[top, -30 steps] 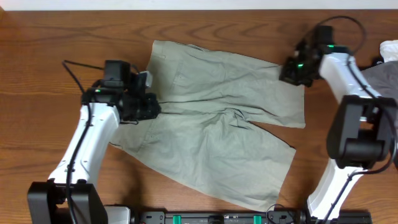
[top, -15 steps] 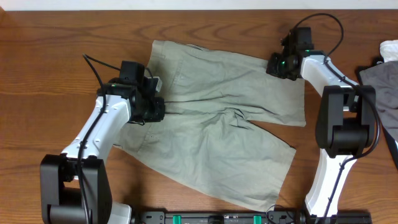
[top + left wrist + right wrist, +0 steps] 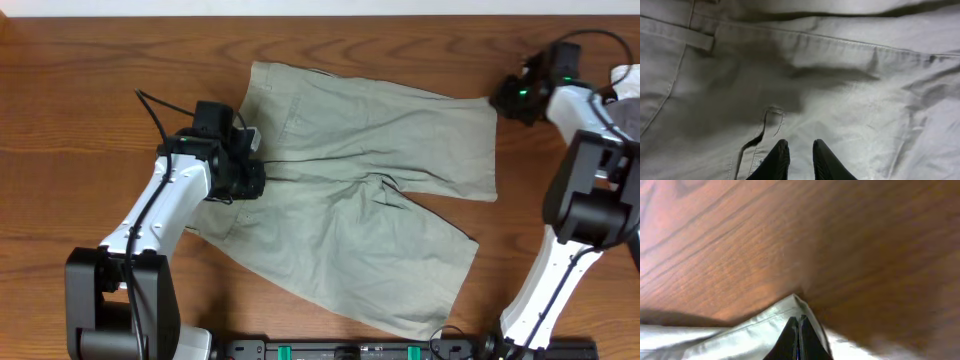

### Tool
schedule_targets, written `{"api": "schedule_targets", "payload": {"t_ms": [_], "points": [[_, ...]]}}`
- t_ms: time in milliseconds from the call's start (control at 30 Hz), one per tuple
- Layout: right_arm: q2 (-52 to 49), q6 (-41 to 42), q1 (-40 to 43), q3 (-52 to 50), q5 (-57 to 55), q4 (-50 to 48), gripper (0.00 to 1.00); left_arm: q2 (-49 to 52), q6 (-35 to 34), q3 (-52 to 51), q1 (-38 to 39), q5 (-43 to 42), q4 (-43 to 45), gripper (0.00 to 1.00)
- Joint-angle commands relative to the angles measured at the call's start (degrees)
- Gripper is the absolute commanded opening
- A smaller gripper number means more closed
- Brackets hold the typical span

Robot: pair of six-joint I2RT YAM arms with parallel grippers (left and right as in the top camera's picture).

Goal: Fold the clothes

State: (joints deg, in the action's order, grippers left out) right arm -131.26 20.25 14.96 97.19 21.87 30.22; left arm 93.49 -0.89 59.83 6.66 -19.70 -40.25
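Note:
The clothes (image 3: 370, 200) are pale khaki-green shorts lying flat on the wooden table, waistband to the left and both legs reaching right. My left gripper (image 3: 248, 178) is hovering above the waistband area. In the left wrist view its fingers (image 3: 799, 146) stand a little apart, above the cloth (image 3: 840, 75), next to a pocket slit (image 3: 762, 132). My right gripper (image 3: 503, 100) is at the far leg's upper right hem corner. The right wrist view shows it (image 3: 799, 320) shut tight on that corner of the cloth (image 3: 740, 335), just above the table (image 3: 790, 240).
A dark grey garment (image 3: 610, 130) and something white (image 3: 628, 80) lie at the right edge, behind my right arm. A black cable (image 3: 165, 105) loops off my left arm. Bare wood surrounds the shorts.
My right gripper has moved to the right to the far leg's hem corner. My left gripper shifted slightly right early on, then stayed put.

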Motion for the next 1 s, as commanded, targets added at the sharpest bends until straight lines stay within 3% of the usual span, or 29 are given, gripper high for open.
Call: {"api": "schedule_targets", "payload": {"t_ms": [0,167,367,567,767,933,967], "points": [[0.37,-6.38,-0.57,5.64,9.27,5.29,0.01,0.72,1.31,-0.59,0.20,1.29,-0.09,0.20],[3.80,-16.50,-3.45,9.05,9.20,20.76,0.01,0.72,1.31,-0.59,0.20,1.38,-0.04,0.20],[3.69,-16.70,-9.77,7.04,-0.92,31.63,0.02,0.72,1.31,-0.59,0.17,1.38,0.17,0.20],[3.41,-9.49,-14.05,-0.92,-11.47,19.32,0.06,0.72,1.29,-0.59,0.17,1.38,0.09,0.20],[2.25,-6.97,-11.56,-3.76,-24.22,5.27,0.09,0.72,1.29,-0.59,0.20,1.38,0.13,0.20],[1.64,-3.76,-5.44,-2.05,-23.76,3.15,0.09,0.72,1.29,-0.59,0.17,1.38,0.07,0.21],[1.64,-3.74,-4.39,-1.46,-22.05,3.23,0.08,0.72,1.29,-0.59,0.17,1.36,0.09,0.25]]}}
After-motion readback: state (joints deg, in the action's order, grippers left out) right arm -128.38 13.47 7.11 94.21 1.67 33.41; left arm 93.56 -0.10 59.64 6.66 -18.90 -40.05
